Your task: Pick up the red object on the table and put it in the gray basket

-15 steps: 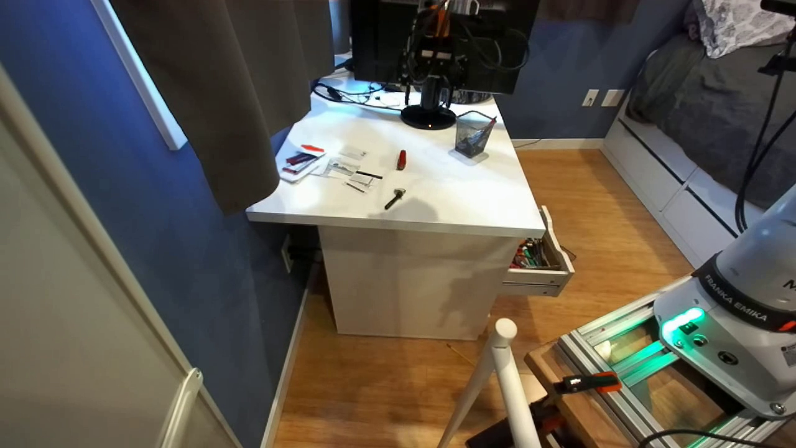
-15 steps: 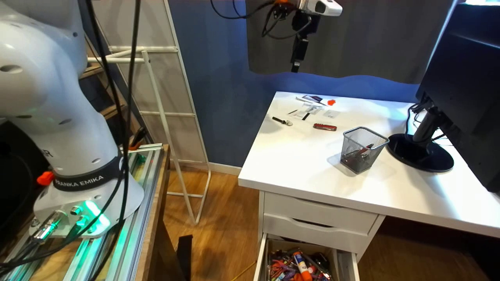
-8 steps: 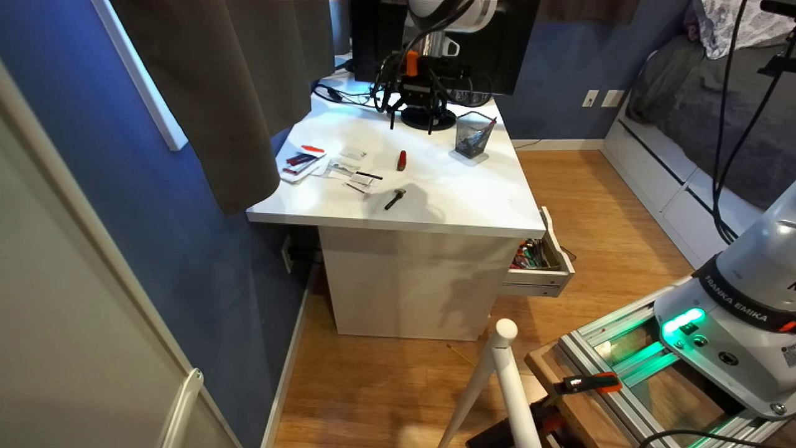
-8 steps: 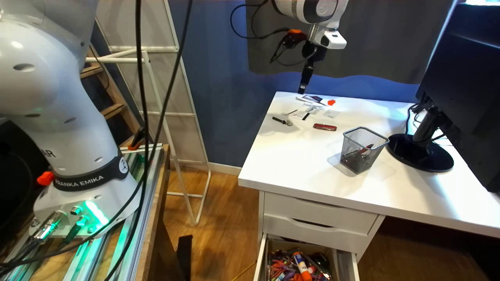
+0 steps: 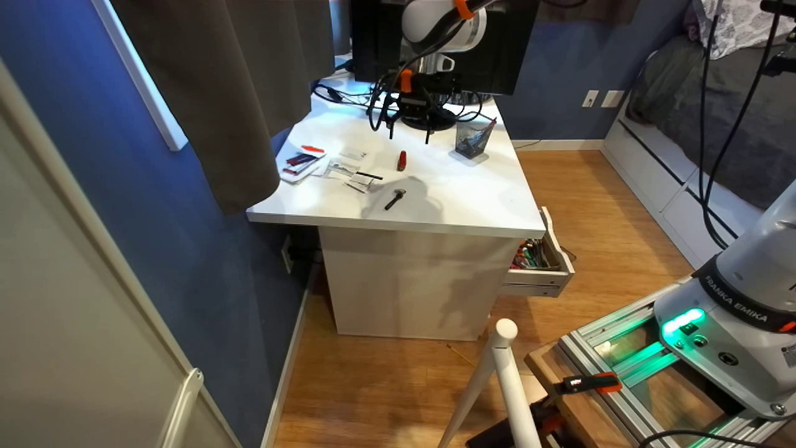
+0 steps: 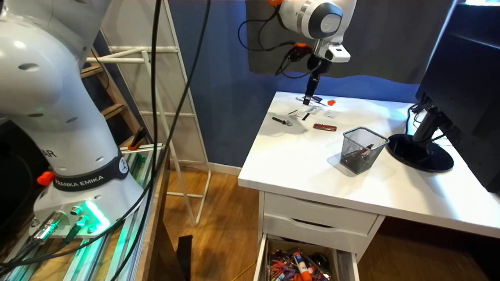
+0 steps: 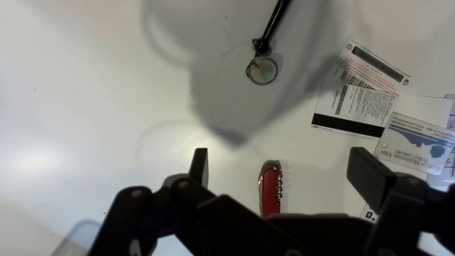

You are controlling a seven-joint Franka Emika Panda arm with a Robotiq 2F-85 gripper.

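Note:
The red object is a red pocket knife with a metal corkscrew along its side. It lies flat on the white desk in both exterior views [image 5: 402, 160] [image 6: 324, 127]. In the wrist view the knife [image 7: 270, 190] lies between the spread fingers, its lower end hidden by the gripper. The gray basket [image 6: 375, 156] is an upright gray mesh cup with pens inside, and it also shows in an exterior view [image 5: 467, 140]. My gripper [image 7: 279, 161] is open and empty. It hangs above the desk in both exterior views [image 5: 410, 138] [image 6: 307, 101], apart from the knife.
Several cards [image 7: 355, 106] lie beside the knife, with a small black-handled round tool [image 7: 262, 71] nearer the desk's end. The monitor [image 6: 465, 86] on its round black base [image 6: 422, 154] stands beyond the basket. A drawer [image 6: 302, 265] is pulled out below. A curtain [image 5: 230, 93] hangs beside the desk.
The arm has come down, and the gripper has moved lower over the desk toward the knife. The fingers stay spread. The knife and the basket have not moved.

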